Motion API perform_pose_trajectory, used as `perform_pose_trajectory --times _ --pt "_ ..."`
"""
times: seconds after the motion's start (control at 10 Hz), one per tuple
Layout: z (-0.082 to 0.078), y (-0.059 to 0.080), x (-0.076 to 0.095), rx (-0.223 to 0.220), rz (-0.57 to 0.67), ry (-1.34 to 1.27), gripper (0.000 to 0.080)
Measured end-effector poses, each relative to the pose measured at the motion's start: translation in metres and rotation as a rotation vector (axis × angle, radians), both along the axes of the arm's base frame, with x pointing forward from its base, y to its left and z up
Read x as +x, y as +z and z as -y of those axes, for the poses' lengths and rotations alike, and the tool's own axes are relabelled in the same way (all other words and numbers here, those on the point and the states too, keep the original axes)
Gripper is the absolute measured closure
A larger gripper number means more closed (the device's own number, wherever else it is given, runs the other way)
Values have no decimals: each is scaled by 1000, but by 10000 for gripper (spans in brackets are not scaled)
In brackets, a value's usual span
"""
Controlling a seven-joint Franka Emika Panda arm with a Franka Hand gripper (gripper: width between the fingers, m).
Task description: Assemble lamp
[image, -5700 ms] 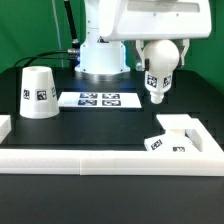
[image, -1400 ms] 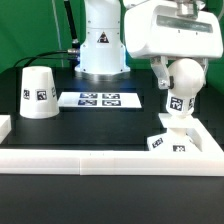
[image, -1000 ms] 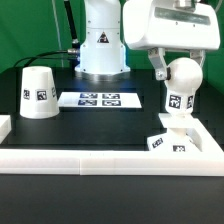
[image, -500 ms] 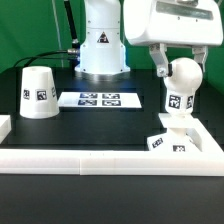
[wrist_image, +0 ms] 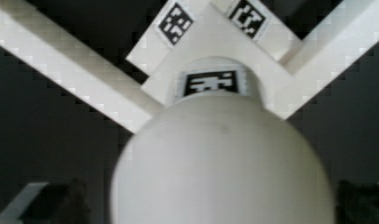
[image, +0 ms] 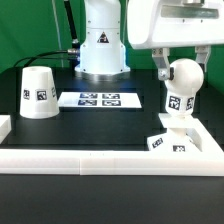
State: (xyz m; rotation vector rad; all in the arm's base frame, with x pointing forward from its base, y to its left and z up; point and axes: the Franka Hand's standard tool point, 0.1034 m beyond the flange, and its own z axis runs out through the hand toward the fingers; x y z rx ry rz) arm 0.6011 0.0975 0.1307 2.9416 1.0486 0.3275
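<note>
The white ball bulb point(image: 181, 84) stands upright with its neck in the blocky base point(image: 176, 137) at the exterior view's right. My gripper point(image: 181, 68) straddles the top of the bulb, jaws open, with one finger point(image: 163, 66) showing on each side of the ball. In the wrist view the bulb point(wrist_image: 218, 165) fills the middle, and the base point(wrist_image: 212, 45) with its tags lies beyond it. There my gripper point(wrist_image: 200, 200) shows only dark finger edges on either side, apart from the ball. The cup-like shade point(image: 38, 92) stands mouth down at the exterior view's left.
The marker board point(image: 98, 99) lies flat in the middle between the shade and the base. A long white rail point(image: 90, 160) borders the near edge and wraps round the base. The robot's pedestal point(image: 100, 50) stands behind.
The gripper brought the bulb over to the base, set it there and has since opened and lifted a little. The bulb stays standing on the base.
</note>
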Motion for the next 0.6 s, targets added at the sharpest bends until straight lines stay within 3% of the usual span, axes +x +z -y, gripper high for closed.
perform_pose_trajectory --times 0.5,0.6 --pt "2 -8 -2 1 -15 -16 101" --pt "0 -8 -1 4 -17 -26 225"
